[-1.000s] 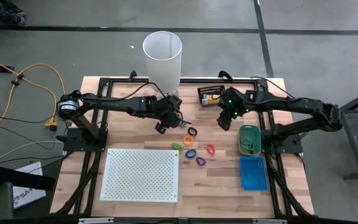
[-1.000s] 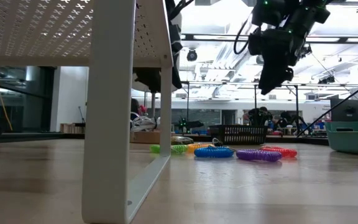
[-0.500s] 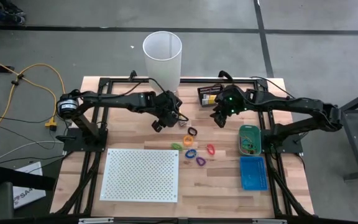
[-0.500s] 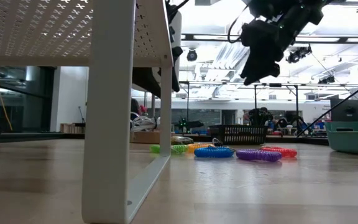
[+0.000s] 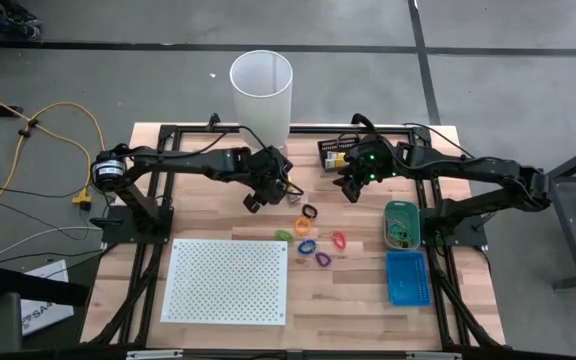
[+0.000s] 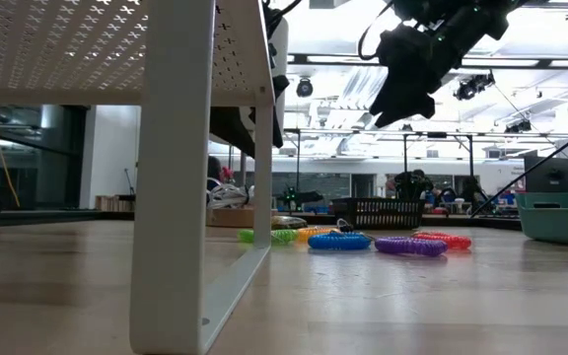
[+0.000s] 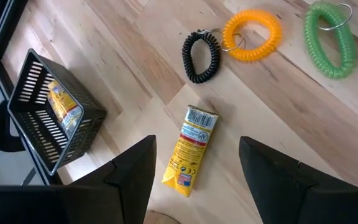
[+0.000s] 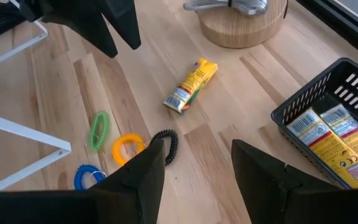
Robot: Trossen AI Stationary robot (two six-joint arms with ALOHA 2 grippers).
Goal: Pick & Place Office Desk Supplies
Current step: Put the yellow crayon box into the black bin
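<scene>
Low in the left wrist view the left gripper hangs with jaws spread and empty over the yellow packet lying loose at frame centre, just short of the black loop. The right gripper, jaws likewise spread and empty, faces that same packet, so both arms reaching for it could collide. Farther off, the black basket at the left edge already holds packets, and the orange loop and green loop crowd the upper right, easily snagged.

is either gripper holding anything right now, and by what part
Nothing is held. The left gripper is open above the yellow packet, and the right gripper is open and empty above the table.
</scene>
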